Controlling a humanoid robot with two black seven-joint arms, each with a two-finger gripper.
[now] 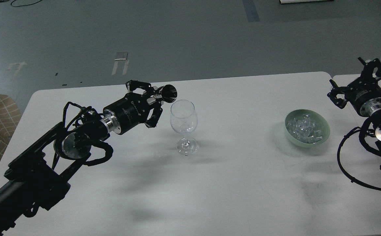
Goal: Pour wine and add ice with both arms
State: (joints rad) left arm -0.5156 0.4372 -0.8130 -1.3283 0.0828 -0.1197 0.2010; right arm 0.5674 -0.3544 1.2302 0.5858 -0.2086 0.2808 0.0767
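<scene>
**Left jaws clamped on jigger at glass rim; right jaws spread and empty**

Jaws of the left gripper (153, 98) are closed on a small dark metal jigger (168, 93), held tipped on its side with its flared mouth facing right, just beside the rim of the wine glass (184, 124). Whether the jigger touches the rim cannot be told. No stream of liquid is visible between the two.

Jaws of the right gripper (352, 80) stand apart, with nothing between the claws. This gripper hangs above the table's right end, behind and to the right of the bowl (323, 126), clear of it.

The wine glass stands upright on its foot, near the middle of the white table (210, 190). Its bowl is clear; a few faint glints show low inside it, and whether these are liquid or reflection cannot be told.

The ice (304, 128) lies heaped in the bowl as small, colourless, glassy chunks that catch the light. The bowl is shallow, pale green and translucent, and sits well to the right of the glass.

The left arm (62, 147) enters from the lower left, with a round silver joint cap and looping black cables. The right arm (380, 131) enters from the right edge, likewise capped and cabled.
</scene>
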